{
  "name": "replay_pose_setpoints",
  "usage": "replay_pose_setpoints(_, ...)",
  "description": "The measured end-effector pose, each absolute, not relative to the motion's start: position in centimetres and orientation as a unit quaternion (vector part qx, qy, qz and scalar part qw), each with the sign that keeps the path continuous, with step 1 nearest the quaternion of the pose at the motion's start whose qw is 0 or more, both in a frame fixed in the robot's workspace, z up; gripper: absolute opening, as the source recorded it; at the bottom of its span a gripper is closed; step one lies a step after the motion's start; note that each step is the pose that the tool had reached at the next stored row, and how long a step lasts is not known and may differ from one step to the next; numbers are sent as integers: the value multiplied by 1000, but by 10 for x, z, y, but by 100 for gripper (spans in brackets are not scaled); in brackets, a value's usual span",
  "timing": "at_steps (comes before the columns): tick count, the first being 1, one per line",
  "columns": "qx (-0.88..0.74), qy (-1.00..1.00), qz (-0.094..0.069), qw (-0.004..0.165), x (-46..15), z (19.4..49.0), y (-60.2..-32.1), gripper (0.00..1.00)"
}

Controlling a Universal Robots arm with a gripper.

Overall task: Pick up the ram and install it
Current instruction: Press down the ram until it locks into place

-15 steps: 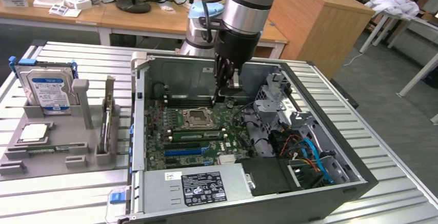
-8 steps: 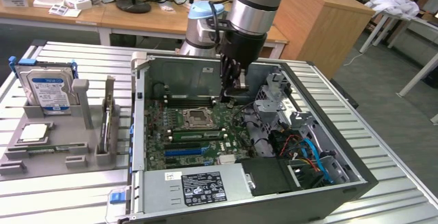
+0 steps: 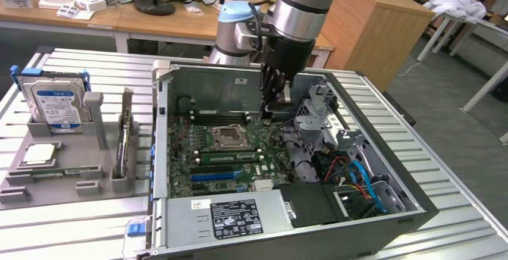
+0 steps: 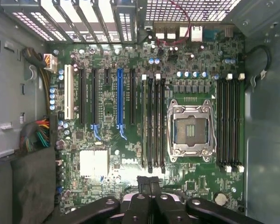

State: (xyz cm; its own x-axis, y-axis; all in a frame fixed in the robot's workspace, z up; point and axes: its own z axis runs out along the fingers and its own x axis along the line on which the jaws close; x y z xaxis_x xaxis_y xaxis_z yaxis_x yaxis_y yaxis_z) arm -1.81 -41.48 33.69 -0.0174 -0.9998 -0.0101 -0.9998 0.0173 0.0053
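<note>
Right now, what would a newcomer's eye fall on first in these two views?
The arm's gripper, shut, reaches down into the open computer case, over the green motherboard. At the board's middle sits the bare silver processor socket, flanked by long dark memory slots. On the exterior view's left, a hard drive stands upright in a grey holder.
</note>
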Motion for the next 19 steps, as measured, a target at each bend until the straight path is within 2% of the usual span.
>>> replay_pose_setpoints(19,-701,713,5,2,-11,337,-411,11)
